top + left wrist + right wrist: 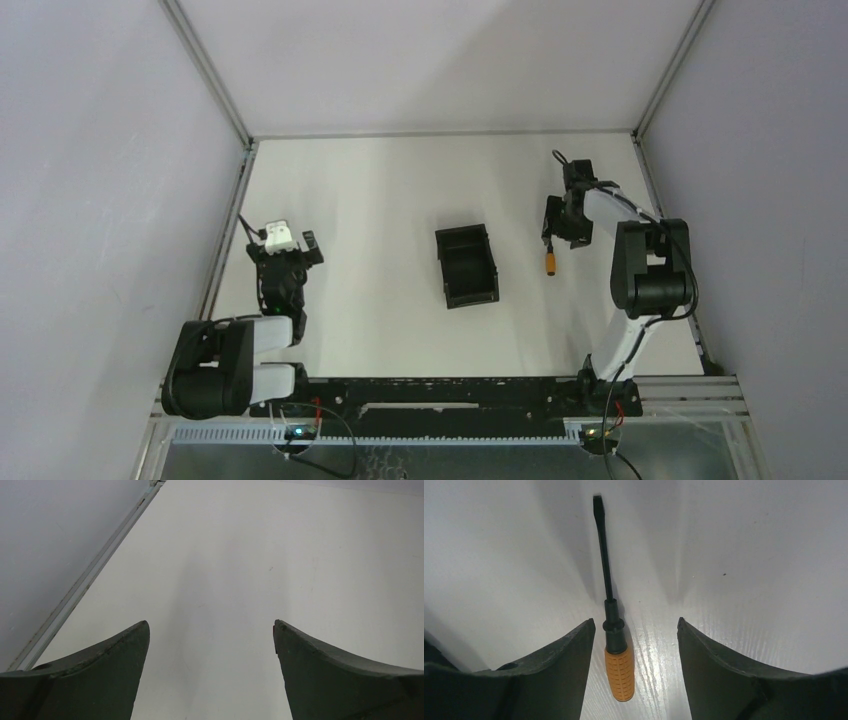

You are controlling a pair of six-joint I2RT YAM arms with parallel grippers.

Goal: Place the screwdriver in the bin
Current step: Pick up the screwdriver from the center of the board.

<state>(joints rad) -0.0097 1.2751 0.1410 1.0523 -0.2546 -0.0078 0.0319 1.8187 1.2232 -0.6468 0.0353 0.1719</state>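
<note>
The right gripper [636,626] stood spread astride the screwdriver [619,670], not pinching it, right of the bin [443,262]. The left gripper [211,630] was spread wide too.

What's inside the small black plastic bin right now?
The black open-top plastic bin shows only its own dark floor; its shadowed corners are unreadable. The orange-handled screwdriver lies outside, on the white table.

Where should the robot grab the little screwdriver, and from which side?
Probably best by the ribbed orange handle, coming straight down from above. The screwdriver lies flat on the table, so only its two long sides are free, and the handle is its thickest part; the black shaft is thin and could slip. The right tool straddles it, jaws open.
</note>
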